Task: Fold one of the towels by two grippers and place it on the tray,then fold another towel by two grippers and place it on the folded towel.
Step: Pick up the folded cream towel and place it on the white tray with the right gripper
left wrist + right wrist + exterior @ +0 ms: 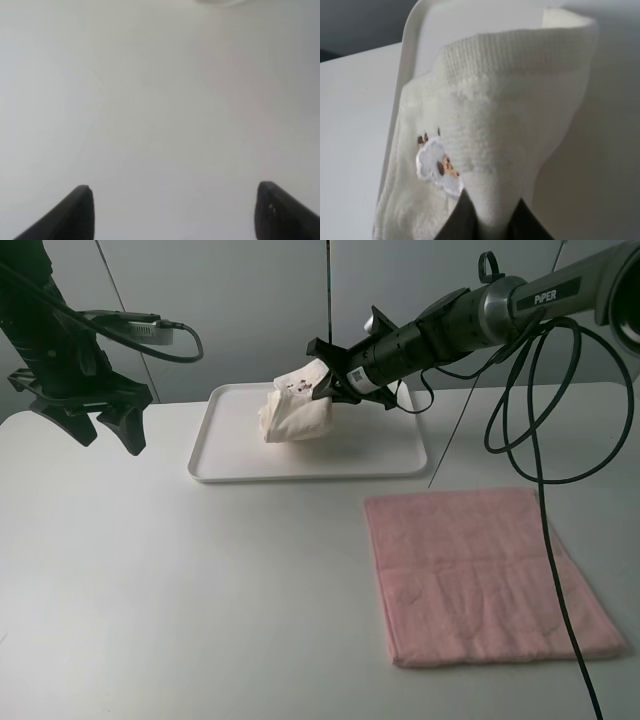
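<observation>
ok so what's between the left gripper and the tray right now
Nothing. In the exterior high view, only bare white table separates the open left gripper from the tray and its left rim.

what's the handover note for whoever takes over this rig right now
The left tool: open, empty, above the table left of the tray.
The right tool: shut on the cream towel, which hangs bunched over the tray.
The pink towel: flat and unfolded on the table.
Done: cream towel at the tray, not yet released.
To do: release it, then fold the pink towel and set it on top.
</observation>
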{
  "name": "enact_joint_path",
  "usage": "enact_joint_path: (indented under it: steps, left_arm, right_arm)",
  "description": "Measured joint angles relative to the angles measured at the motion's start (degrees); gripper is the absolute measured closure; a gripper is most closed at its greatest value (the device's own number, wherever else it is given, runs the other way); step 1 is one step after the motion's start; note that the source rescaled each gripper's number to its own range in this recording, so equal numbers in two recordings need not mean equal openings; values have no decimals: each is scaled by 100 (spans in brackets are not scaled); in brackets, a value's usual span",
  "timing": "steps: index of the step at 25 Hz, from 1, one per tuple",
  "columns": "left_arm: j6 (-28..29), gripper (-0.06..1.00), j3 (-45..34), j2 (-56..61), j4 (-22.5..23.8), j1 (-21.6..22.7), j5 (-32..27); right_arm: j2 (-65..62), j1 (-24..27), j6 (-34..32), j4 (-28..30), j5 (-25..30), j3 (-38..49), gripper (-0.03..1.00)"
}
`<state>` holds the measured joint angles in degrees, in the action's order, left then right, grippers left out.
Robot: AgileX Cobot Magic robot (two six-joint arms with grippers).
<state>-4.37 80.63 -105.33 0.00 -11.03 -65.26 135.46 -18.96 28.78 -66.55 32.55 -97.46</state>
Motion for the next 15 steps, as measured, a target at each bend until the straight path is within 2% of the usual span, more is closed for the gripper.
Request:
enact_joint_path:
  steps: [9, 11, 12, 14, 15]
  left_arm:
    - [-10, 10, 0, 0, 0, 0, -135]
    - [-10, 10, 0, 0, 0, 0, -165]
    - [-10, 10, 0, 0, 0, 0, -175]
    - [-10, 10, 0, 0, 0, 0, -179]
    - [-10, 10, 0, 0, 0, 0, -179]
  right_arm:
    - [-22, 0, -242, 276, -331, 0, 92]
    - [-22, 0, -310, 316, -386, 0, 86]
    - [-22, 0, -310, 331, -396, 0, 77]
    - [-22, 0, -332, 390, -408, 0, 46]
    - [-8, 0, -332, 435, -419, 0, 26]
